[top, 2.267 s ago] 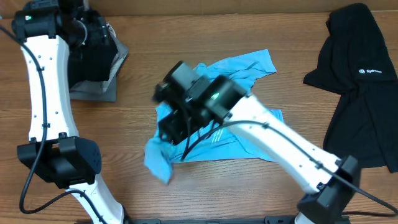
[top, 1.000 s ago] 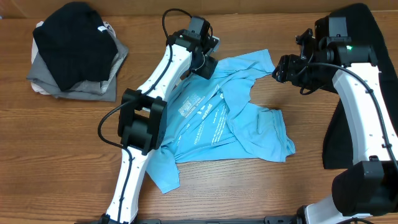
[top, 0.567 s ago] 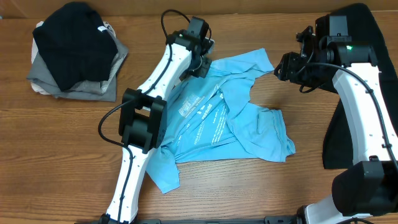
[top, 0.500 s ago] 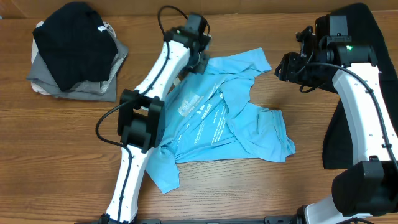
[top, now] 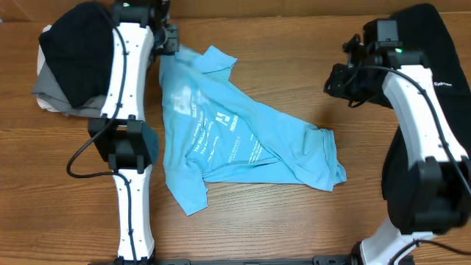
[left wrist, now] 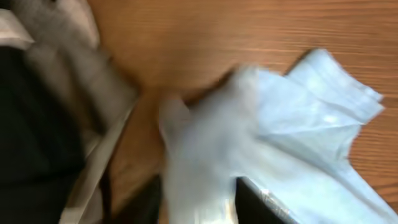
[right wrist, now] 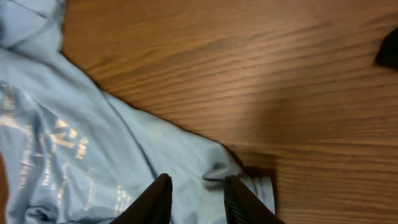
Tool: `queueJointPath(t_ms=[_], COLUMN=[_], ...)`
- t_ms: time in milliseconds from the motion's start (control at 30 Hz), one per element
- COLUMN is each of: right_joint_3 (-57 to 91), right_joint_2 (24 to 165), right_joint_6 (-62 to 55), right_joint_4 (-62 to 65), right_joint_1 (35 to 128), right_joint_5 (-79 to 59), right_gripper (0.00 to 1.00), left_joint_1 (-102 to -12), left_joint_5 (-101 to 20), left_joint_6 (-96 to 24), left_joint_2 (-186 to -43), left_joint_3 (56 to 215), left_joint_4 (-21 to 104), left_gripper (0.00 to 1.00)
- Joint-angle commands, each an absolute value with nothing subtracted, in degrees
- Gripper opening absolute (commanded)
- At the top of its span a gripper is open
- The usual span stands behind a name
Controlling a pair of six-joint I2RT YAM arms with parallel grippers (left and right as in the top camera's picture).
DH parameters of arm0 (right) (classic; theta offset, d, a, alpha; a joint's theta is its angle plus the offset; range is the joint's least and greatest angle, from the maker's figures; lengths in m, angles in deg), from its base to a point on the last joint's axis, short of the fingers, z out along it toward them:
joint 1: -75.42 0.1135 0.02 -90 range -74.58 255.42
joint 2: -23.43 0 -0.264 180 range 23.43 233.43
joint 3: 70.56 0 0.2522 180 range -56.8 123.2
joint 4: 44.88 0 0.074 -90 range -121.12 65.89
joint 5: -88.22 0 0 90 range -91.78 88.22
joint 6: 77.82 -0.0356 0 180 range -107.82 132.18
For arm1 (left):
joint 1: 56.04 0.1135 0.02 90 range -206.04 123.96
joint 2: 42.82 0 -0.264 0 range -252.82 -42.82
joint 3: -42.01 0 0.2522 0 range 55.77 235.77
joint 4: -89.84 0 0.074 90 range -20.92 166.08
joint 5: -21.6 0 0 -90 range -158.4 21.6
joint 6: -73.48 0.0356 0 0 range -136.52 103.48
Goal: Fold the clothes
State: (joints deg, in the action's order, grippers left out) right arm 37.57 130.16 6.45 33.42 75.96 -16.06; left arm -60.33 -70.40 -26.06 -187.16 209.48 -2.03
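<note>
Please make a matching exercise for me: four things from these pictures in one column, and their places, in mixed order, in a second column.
Things
1. light-blue T-shirt
2. black garment
3. stack of folded clothes
4. right gripper

Places
A. top left corner of the table in the overhead view
B. over bare wood, between the T-shirt and the black garment
C. at the right edge of the table
D. in the middle of the table, crumpled

Pairs: 1-D, 2-C, 3-A, 4-B
</note>
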Motion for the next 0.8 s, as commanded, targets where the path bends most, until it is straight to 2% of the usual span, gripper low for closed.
queueJointPath(t_ms=[0, 33, 167, 333, 533, 600, 700, 767], right_joint_3=[37.3, 37.3, 35.8, 30.2, 20.5, 16.9, 11.1, 8.5], right_joint_2=[132.5, 133.2, 135.2, 135.1, 129.9, 124.3, 111.9, 107.5], right_joint_6=[8.2, 8.7, 9.2, 9.0, 5.0, 3.1, 0.7, -1.6], right_joint_4=[35.7, 37.0, 41.1, 43.6, 40.9, 38.6, 36.7, 36.4], right_joint_1=[76.5, 76.6, 77.0, 76.8, 77.5, 78.2, 80.3, 81.4], right_joint_5=[-14.1, -13.2, -9.1, -10.0, -11.3, -11.2, -10.1, -7.2], right_gripper=[0.42, 0.45, 0.54, 0.56, 0.50, 0.50, 0.56, 0.57], left_joint_1=[-58.3, -57.4, -54.7, -54.0, -55.7, -56.1, -57.0, -57.8], left_joint_5=[-70.6, -68.9, -59.3, -51.8, -54.4, -57.4, -60.7, -59.6], left_joint_6=[-32.3, -33.5, -36.3, -36.2, -35.0, -34.0, -32.6, -32.4], left_joint_2=[-185.9, -185.8, -185.2, -182.9, -177.5, -174.7, -170.4, -169.7], left_joint_3=[210.0, 210.2, 211.6, 216.2, 220.7, 221.4, 221.3, 221.2], left_joint_4=[-4.1, -5.4, -7.3, -9.8, -15.7, -17.8, -20.7, -20.7], left_gripper=[0.61, 0.66, 0.66, 0.68, 0.67, 0.67, 0.69, 0.70])
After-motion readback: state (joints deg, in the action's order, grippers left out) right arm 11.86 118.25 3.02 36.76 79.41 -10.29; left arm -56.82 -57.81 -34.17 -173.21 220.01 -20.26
